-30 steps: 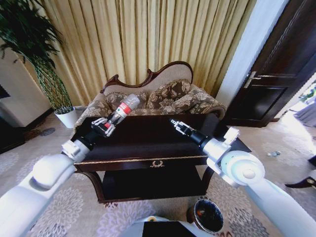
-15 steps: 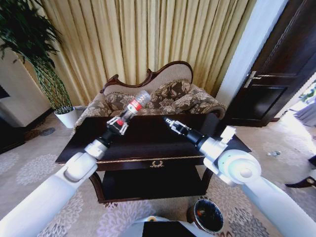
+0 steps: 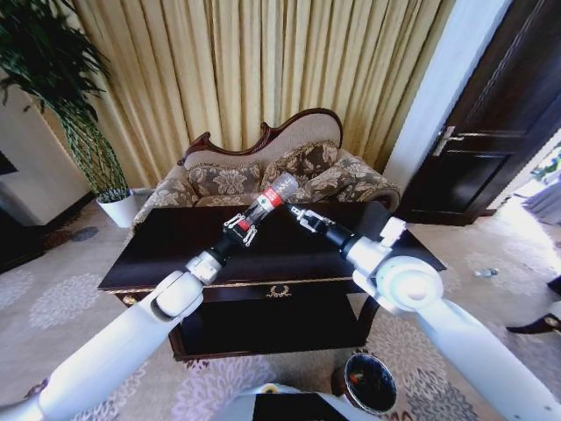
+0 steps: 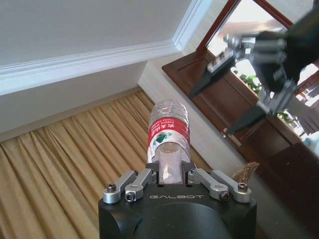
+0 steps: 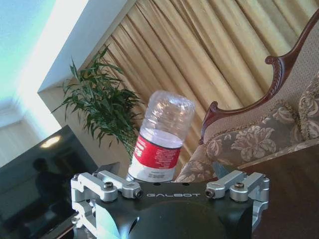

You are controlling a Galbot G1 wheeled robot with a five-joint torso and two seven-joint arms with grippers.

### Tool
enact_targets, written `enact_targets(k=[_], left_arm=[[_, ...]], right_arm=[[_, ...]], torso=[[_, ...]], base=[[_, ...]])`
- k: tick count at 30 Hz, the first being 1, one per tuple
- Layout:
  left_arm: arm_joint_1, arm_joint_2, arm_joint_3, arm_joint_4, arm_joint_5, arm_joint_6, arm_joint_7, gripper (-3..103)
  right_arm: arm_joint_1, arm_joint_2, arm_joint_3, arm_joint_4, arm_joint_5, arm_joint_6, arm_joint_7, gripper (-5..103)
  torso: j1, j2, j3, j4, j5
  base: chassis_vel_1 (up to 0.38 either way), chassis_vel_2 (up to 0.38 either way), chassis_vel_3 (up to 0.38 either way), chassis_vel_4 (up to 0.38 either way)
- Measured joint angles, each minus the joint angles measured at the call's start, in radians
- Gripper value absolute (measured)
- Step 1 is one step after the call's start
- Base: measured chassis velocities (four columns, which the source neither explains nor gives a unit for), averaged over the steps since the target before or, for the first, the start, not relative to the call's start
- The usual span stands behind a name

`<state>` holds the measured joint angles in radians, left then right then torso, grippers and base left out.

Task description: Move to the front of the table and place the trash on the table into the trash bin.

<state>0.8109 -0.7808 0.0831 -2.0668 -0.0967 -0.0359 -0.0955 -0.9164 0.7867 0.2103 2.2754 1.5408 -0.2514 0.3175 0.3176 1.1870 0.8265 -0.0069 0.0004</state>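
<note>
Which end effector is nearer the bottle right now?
Left. The left end effector is shut on the bottle, holding it above the table. The right end effector, open, sits just beside it, not touching.

1. A formal sitting room, as in a home or hotel suite, is suggested by the furnishing.
2. A carved-back floral upholstered sofa [image 3: 280, 171] is set before pleated gold floor-length curtains [image 3: 254, 70].
3. A long dark glossy wooden table with gold edge trim [image 3: 158, 254] is placed on a pale patterned carpet [image 3: 53, 303].
4. A tall leafy plant in a white pot [image 3: 118, 209] is stood beside a wall; a dark panelled wooden door [image 3: 491, 132] is seen opposite.
</note>
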Motion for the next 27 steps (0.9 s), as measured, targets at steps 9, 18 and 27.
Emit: enact_targets(k=[9,18,27], left_arm=[[-0.059,-0.015,0.06,0.004,-0.018,0.039,-0.007,23],[-0.129,-0.018,0.143,0.008,-0.031,0.062,-0.012,23],[-0.18,-0.023,0.233,0.014,-0.04,0.074,-0.024,22]], right_arm=[[0.031,0.014,-0.009,-0.069,-0.036,0.004,-0.038,100],[0.051,0.016,-0.003,-0.091,-0.047,0.004,-0.061,100],[0.062,0.015,0.003,-0.102,-0.059,0.004,-0.073,100]], torso=[[0.0,0.0,0.0,0.0001,-0.0001],[0.0,0.0,0.0,0.0,0.0],[0.0,0.0,0.0,0.0,0.0]], base=[[0.0,0.0,0.0,0.0],[0.0,0.0,0.0,0.0],[0.0,0.0,0.0,0.0]])
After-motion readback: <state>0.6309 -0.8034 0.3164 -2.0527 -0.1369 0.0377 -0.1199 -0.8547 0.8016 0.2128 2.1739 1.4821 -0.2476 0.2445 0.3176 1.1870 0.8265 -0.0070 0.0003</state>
